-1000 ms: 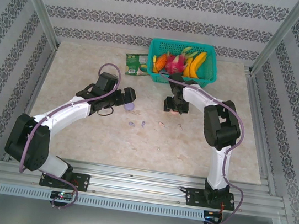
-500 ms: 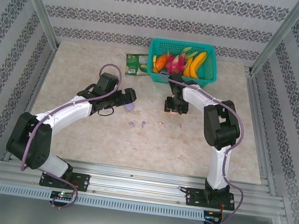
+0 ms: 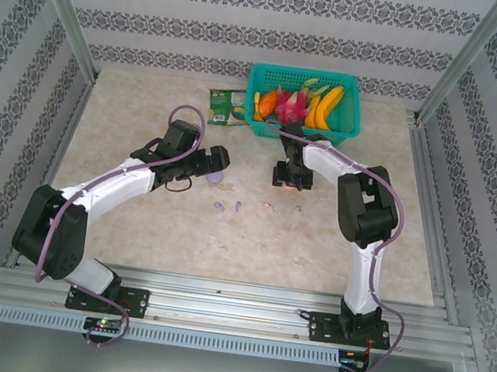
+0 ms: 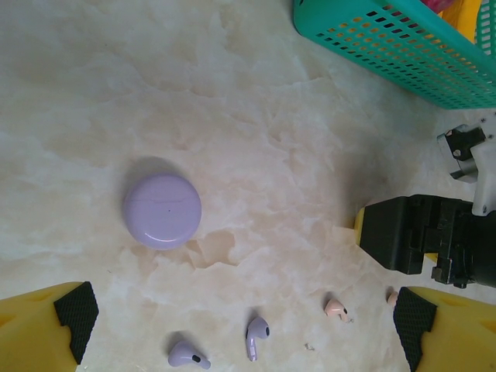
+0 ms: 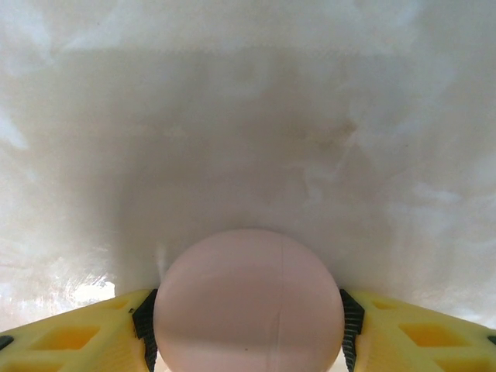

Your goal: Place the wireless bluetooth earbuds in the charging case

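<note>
While your left claw (image 4: pixel 244 314) hangs spread wide with nothing in it, two purple buds (image 4: pixel 188 356) lie on the table (image 4: pixel 232 116) between its fingers. Two pink buds (image 4: pixel 335 308) lie nearer its right finger (image 4: pixel 449 329). Ahead of that claw and left of its centre sits the purple case (image 4: pixel 162 210), lid down, apart from every bud. Ahead on its right, your right claw (image 5: pixel 248 329) is clamped on the pink case (image 5: pixel 248 302), with a pad pressed against each side. Farthest ahead, beyond both claws, stands the basket (image 4: pixel 372 39).
</note>
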Action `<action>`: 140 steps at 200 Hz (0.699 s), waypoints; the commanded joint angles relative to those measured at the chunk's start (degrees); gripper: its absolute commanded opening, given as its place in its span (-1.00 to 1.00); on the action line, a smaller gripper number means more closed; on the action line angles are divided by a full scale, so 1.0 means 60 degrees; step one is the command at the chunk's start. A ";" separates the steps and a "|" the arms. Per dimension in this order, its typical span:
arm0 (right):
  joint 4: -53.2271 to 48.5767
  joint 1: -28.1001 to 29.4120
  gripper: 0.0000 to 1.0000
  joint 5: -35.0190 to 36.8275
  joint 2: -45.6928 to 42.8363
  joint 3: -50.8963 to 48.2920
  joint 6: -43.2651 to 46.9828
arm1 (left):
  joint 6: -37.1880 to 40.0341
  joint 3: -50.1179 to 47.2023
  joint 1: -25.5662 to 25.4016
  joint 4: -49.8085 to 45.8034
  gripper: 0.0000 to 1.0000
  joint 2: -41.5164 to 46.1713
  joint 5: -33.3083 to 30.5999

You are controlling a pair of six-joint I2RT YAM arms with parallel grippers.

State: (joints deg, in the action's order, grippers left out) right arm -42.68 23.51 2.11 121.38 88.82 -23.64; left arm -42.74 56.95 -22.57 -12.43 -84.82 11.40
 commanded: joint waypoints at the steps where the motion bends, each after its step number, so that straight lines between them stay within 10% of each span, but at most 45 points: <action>1: -0.0168 0.0023 0.28 0.0128 0.0257 0.0314 -0.0044 | -0.0063 0.0341 -0.0188 0.0169 1.00 -0.0131 0.0041; 140: 0.0024 -0.0072 0.01 -0.0096 0.0044 0.0051 -0.0222 | -0.0048 0.0175 -0.0368 0.0452 1.00 -0.0231 0.0069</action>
State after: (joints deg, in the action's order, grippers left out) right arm -43.09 23.35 2.33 122.63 90.65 -23.81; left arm -42.74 57.54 -23.77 -12.25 -85.38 11.62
